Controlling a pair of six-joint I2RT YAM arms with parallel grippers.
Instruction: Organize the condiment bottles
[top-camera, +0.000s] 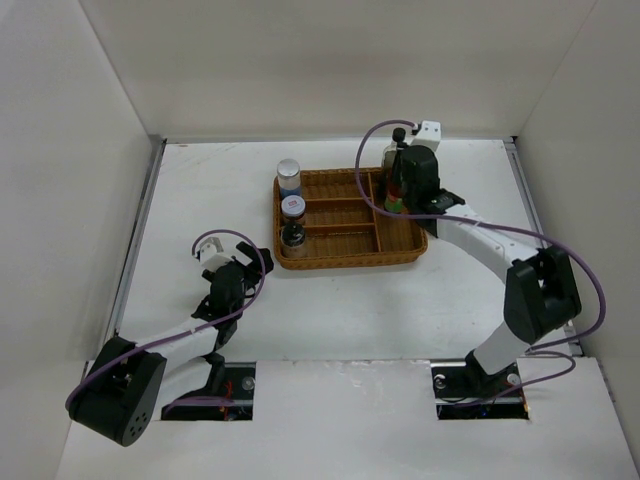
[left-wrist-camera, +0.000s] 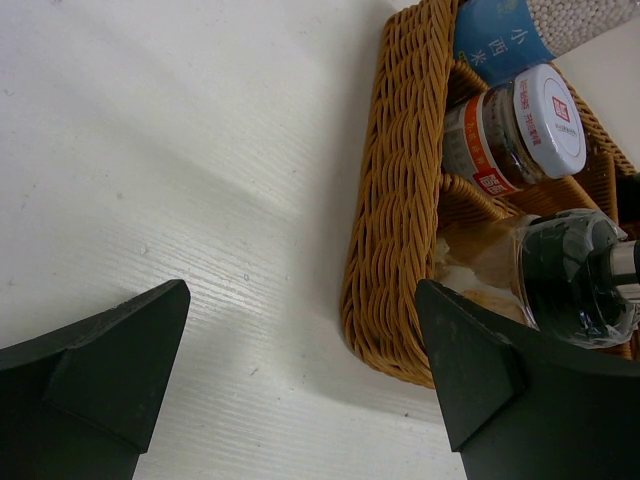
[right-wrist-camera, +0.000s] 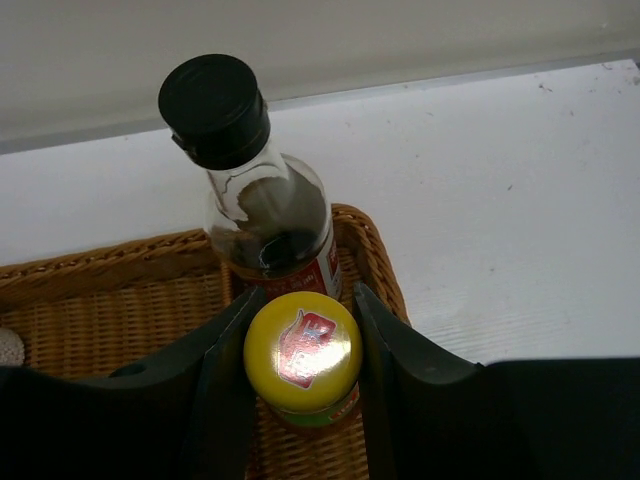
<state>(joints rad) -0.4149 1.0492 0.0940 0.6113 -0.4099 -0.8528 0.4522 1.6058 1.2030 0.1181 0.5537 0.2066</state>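
Pinching the yellow-capped bottle (right-wrist-camera: 302, 362), right gripper (right-wrist-camera: 305, 300) hangs over the wicker tray (right-wrist-camera: 110, 262); left gripper (left-wrist-camera: 302, 300) gapes, empty

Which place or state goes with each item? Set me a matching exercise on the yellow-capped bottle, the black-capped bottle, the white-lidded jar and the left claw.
Items:
1. yellow-capped bottle
2. black-capped bottle
3. white-lidded jar
4. left claw

Places or states:
A. open, over the table beside the wicker tray
B. middle of the tray's left row
C. held in the right claw
D. in the tray's far right corner

Pairs: 1-C, 2-D, 3-B, 4-A
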